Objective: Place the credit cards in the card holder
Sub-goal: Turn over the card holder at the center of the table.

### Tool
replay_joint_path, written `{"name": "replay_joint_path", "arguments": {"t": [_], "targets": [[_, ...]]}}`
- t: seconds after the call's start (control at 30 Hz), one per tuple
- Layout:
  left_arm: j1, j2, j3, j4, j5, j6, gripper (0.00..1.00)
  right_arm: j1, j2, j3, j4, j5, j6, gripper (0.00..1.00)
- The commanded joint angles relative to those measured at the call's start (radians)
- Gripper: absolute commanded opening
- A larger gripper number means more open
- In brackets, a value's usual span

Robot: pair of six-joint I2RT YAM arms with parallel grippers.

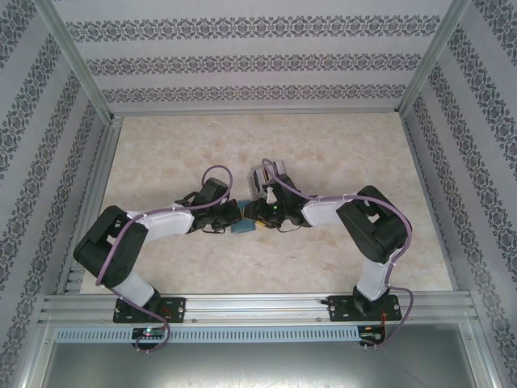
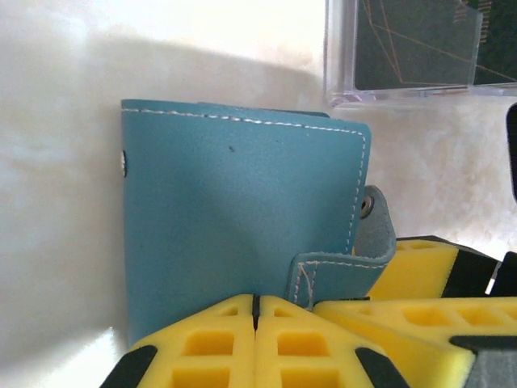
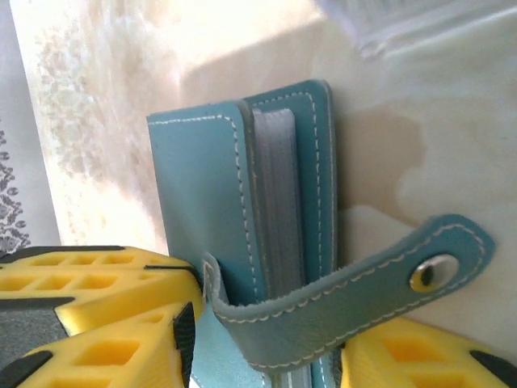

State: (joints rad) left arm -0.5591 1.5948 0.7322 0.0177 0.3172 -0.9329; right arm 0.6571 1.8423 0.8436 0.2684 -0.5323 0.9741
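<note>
Wallet work on the bench [image 2: 48, 242]: I see the card holder [image 2: 234, 218] folded shut directly ahead of my left tool [image 2: 254, 315], whose pads are pressed together at its near edge. My right tool [image 3: 271, 339] has its fingers apart with the card holder's near end between them; I cannot tell whether they squeeze it. The strap [image 3: 363, 291] lies unsnapped across that tool's front. Beyond the left tool, off to its right, dark credit cards [image 2: 412, 40] sit in a clear box [image 2: 339, 81].
</note>
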Motion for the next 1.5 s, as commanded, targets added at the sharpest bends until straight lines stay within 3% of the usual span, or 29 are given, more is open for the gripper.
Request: {"name": "replay_joint_path", "arguments": {"t": [0.0, 0.2, 0.37, 0.57, 0.7, 0.8, 1.0, 1.13, 1.3, 1.47], "targets": [[-0.013, 0.057, -0.071, -0.131, -0.013, -0.017, 0.0, 0.082, 0.098, 0.012, 0.231, -0.042, 0.049, 0.44], [-0.014, 0.047, -0.069, -0.129, -0.006, -0.021, 0.0, 0.084, 0.084, -0.002, 0.23, -0.016, 0.036, 0.17], [-0.005, -0.024, -0.025, -0.24, -0.042, 0.011, 0.0, 0.084, 0.023, -0.018, 0.153, 0.026, -0.031, 0.04], [0.043, -0.2, 0.037, -0.443, -0.11, 0.067, 0.11, 0.087, -0.114, -0.067, 0.007, 0.097, -0.118, 0.03], [0.063, -0.297, 0.086, -0.575, -0.195, 0.116, 0.17, 0.093, -0.247, -0.085, -0.199, 0.217, -0.229, 0.02], [0.08, -0.325, 0.084, -0.593, -0.2, 0.126, 0.19, 0.099, -0.334, -0.068, -0.384, 0.349, -0.36, 0.02], [0.097, -0.337, 0.053, -0.554, -0.163, 0.129, 0.19, 0.137, -0.421, 0.105, -0.842, 0.74, -0.608, 0.02], [0.103, -0.345, 0.04, -0.536, -0.16, 0.135, 0.19, 0.197, -0.398, 0.231, -1.061, 0.983, -0.659, 0.03], [0.114, -0.351, 0.013, -0.498, -0.136, 0.134, 0.19, 0.259, -0.273, 0.283, -1.032, 1.029, -0.673, 0.05], [0.129, -0.385, -0.017, -0.505, -0.132, 0.138, 0.19, 0.367, -0.008, 0.439, -1.06, 1.116, -0.653, 0.05]]}}
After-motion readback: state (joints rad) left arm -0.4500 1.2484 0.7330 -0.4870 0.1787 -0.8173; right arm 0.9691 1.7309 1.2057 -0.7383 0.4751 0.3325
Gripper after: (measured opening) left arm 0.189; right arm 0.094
